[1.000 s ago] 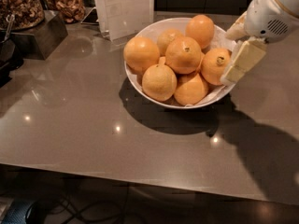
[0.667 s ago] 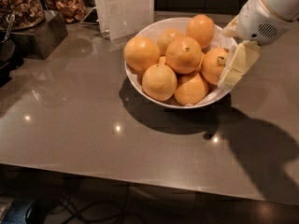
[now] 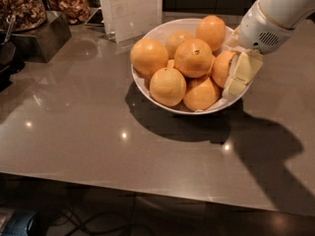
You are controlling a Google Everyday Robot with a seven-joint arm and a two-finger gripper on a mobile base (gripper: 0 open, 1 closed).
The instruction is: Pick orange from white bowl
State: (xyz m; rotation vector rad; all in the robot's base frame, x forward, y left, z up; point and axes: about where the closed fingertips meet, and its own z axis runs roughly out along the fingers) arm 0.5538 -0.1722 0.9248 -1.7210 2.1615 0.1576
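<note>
Here the robot's pale cream two-finger gripper (image 3: 239, 76) hangs at the right edge of the wide, glossy white bowl (image 3: 201, 112), pressed close against the round, bright orange fruit (image 3: 220, 68) on that side of the heap, which looks to be the one to take. The gripper is spread wide, but whether it has any hold on the fruit cannot be told, since the wrist housing and the fruit hide much of it. To do the step well, the tool should straddle the fruit at its widest part, close gently so the dimpled skin does not slip, and lift straight up. That way the neighbouring oranges are not dragged and the bowl's thin rim is not caught. The bowl stands on a smooth grey-brown countertop (image 3: 98, 132) that shines with small ceiling reflections. Behind it stand a white upright card (image 3: 132, 8) and, at the far left, dark containers of dried snacks (image 3: 22, 6).
</note>
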